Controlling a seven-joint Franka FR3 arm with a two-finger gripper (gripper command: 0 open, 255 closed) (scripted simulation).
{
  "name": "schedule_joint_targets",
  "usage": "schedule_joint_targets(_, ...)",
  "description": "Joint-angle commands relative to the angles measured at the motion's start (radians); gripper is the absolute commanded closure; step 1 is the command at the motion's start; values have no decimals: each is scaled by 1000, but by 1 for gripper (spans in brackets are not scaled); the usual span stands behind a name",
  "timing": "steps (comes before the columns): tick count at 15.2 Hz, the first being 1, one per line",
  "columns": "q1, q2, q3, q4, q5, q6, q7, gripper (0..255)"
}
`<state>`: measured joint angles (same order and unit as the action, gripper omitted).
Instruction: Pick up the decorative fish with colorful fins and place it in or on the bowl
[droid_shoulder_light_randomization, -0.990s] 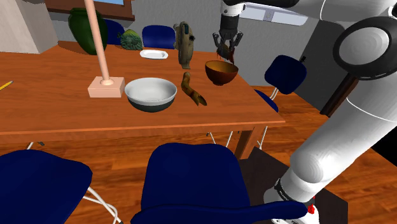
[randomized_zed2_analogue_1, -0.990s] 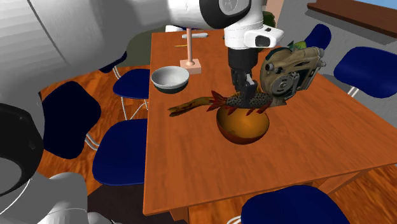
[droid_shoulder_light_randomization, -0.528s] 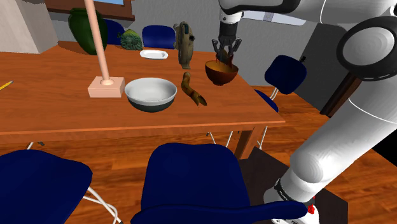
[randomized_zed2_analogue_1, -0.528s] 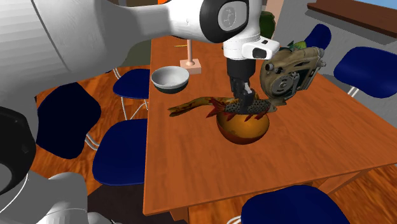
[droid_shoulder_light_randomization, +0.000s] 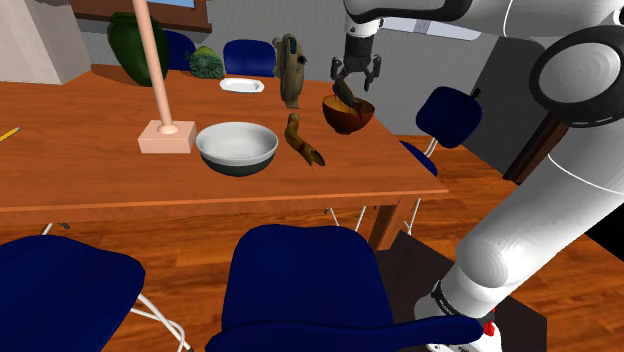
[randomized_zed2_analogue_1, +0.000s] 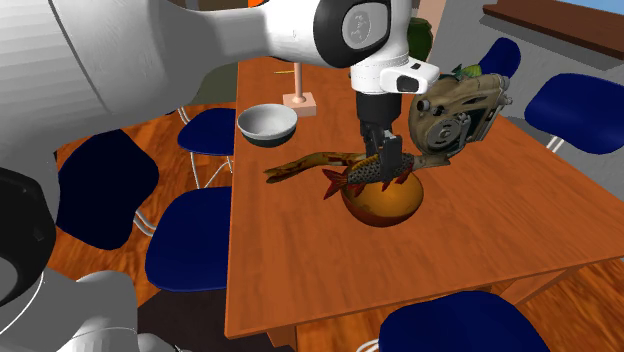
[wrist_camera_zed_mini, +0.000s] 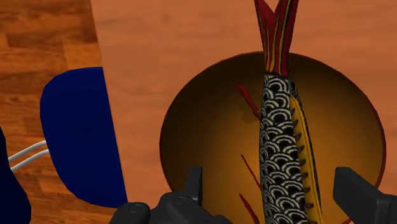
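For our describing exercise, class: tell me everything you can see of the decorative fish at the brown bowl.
The fish is long and slim, covered in black-and-white scales, with a yellow stripe along one side, small red fins and a forked red tail streaked yellow. It lies in the brown bowl, its tail sticking out past the rim. The hand hangs over it, open, one black finger on either side, neither touching it.
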<state>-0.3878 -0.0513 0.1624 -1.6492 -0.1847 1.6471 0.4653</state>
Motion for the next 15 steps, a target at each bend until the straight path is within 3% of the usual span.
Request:
schedule_joint_targets(1, 0, 0, 0, 0, 0, 0, 0, 0)
schedule_joint_targets(3, 0, 0, 0, 0, 0, 0, 0, 0)
schedule_joint_targets(7, 12, 35, 14, 170, -6, -138, 0, 0)
schedule_joint_targets(15, 12, 35, 14, 170, -6, -138, 0, 0)
